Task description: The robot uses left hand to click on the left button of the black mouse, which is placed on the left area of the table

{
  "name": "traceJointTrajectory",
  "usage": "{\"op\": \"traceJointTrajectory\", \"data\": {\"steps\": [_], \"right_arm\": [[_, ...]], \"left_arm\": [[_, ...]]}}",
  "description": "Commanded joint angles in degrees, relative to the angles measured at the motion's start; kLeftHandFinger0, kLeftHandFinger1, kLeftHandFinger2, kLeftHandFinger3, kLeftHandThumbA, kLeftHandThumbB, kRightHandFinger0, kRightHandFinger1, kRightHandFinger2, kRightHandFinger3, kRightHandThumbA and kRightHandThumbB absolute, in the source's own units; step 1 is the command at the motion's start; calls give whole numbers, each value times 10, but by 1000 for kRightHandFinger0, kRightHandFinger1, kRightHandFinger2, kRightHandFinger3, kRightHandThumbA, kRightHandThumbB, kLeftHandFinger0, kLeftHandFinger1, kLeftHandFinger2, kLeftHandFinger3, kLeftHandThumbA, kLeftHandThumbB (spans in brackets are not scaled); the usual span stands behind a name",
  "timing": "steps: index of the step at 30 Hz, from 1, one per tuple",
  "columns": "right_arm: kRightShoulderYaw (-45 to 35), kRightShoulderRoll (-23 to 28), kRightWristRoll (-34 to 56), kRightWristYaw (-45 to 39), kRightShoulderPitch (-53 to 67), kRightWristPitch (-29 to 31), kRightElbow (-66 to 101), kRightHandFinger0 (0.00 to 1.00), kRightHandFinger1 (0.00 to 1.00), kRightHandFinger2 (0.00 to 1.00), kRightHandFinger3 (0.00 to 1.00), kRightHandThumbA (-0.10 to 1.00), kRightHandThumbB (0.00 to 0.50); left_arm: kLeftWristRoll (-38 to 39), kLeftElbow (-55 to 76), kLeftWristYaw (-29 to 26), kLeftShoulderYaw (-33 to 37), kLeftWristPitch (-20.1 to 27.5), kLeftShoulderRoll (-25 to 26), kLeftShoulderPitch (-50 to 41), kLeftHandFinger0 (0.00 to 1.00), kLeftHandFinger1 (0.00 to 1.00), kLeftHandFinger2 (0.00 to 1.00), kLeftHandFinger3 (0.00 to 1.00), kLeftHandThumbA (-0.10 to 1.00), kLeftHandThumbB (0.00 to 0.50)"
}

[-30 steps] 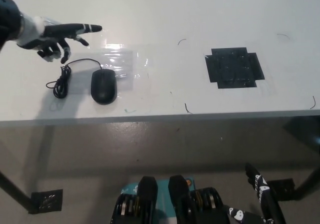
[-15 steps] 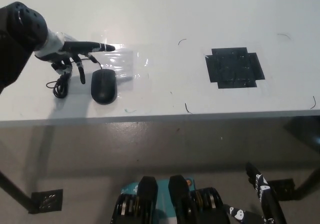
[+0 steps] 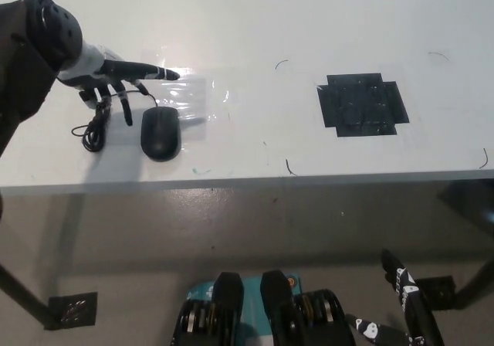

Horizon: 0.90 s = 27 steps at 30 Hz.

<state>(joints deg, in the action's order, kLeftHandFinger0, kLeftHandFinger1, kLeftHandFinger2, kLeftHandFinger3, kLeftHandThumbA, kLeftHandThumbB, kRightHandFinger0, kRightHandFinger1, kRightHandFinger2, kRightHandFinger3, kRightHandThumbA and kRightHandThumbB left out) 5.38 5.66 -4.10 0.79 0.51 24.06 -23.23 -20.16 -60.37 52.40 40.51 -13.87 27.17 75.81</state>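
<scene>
Left hand (image 3: pixel 108 79) holds nothing, one finger extended, others curled, beyond the mouse (image 3: pixel 160 132); contact unclear. Right hand (image 3: pixel 405 296) cropped; fingers indistinct.

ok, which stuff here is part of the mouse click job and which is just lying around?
Job:
- mouse, on the table's left
- left hand, open, above and behind the mouse, one finger pointing

Just there:
- coiled mouse cable
- clear film patch
- black tape patch
- right hand, resting low, below table edge

Your left hand (image 3: pixel 108 76) shows a white palm with dark, slim fingers and a bulky black rounded forearm behind it. Your right hand (image 3: pixel 409 296) is black with small white markings.
</scene>
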Motion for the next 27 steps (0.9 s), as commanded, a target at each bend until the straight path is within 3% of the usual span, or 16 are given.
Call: {"op": "traceJointTrajectory", "data": {"steps": [1, 2, 4, 7, 10, 11, 15, 19, 21, 22, 23, 26, 27], "right_arm": [[-4, 2, -8, 12, -7, 29, 19, 1000, 1000, 1000, 1000, 1000, 396], [-3, 1, -7, 12, -6, 29, 18, 1000, 1000, 1000, 1000, 1000, 396], [-3, 3, -7, 13, -6, 29, 19, 1000, 1000, 1000, 1000, 1000, 396], [-3, 3, -6, 12, -5, 29, 20, 1000, 1000, 1000, 1000, 1000, 395], [-2, 4, -7, 12, -6, 29, 18, 1000, 1000, 1000, 1000, 1000, 390], [-2, 4, -6, 11, -6, 29, 19, 1000, 1000, 1000, 1000, 1000, 395], [-3, 3, -5, 10, -5, 29, 21, 1000, 1000, 1000, 1000, 1000, 402], [-2, 4, -5, 10, -6, 29, 20, 1000, 1000, 1000, 1000, 1000, 398], [-1, 4, -5, 9, -5, 29, 20, 1000, 1000, 1000, 1000, 1000, 396], [-2, 5, -5, 9, -11, 29, 18, 1000, 1000, 1000, 1000, 1000, 394], [-2, 5, -4, 8, -12, 29, 18, 1000, 1000, 1000, 1000, 1000, 396], [-1, 6, -4, 7, -12, 29, 18, 1000, 1000, 1000, 1000, 1000, 396], [0, 6, -3, 6, -12, 29, 17, 1000, 1000, 1000, 1000, 1000, 395]], "left_arm": [[-28, -14, 0, -5, 46, -3, 47, 80, 344, 797, 1000, 1000, 407], [-34, -15, -10, -2, 60, -3, 45, 105, 350, 778, 1000, 1000, 408], [-29, -23, 3, -9, 48, -7, 46, 1, 246, 651, 1000, 1000, 414], [-35, -20, 3, -9, 57, -6, 44, 27, 300, 701, 1000, 1000, 415], [-38, -17, 4, -11, 59, -8, 40, 0, 271, 649, 1000, 1000, 417], [-35, -18, 11, -16, 40, -12, 39, 0, 216, 588, 1000, 1000, 419], [-36, -24, 20, -19, 26, -18, 35, 0, 179, 549, 1000, 1000, 421], [-41, -23, 24, -19, 19, -21, 29, 0, 225, 604, 1000, 1000, 420], [-43, -14, 27, -20, 15, -20, 23, 0, 186, 553, 1000, 1000, 408], [-39, -12, 20, -27, 9, -21, 22, 0, 80, 438, 1000, 1000, 391], [-44, -10, 22, -23, 6, -21, 21, 0, 34, 396, 1000, 1000, 399], [-48, -7, 27, -22, 4, -24, 11, 0, 0, 243, 1000, 1000, 370], [-52, -10, 28, -19, 5, -26, 10, 0, 0, 265, 1000, 1000, 382]]}}
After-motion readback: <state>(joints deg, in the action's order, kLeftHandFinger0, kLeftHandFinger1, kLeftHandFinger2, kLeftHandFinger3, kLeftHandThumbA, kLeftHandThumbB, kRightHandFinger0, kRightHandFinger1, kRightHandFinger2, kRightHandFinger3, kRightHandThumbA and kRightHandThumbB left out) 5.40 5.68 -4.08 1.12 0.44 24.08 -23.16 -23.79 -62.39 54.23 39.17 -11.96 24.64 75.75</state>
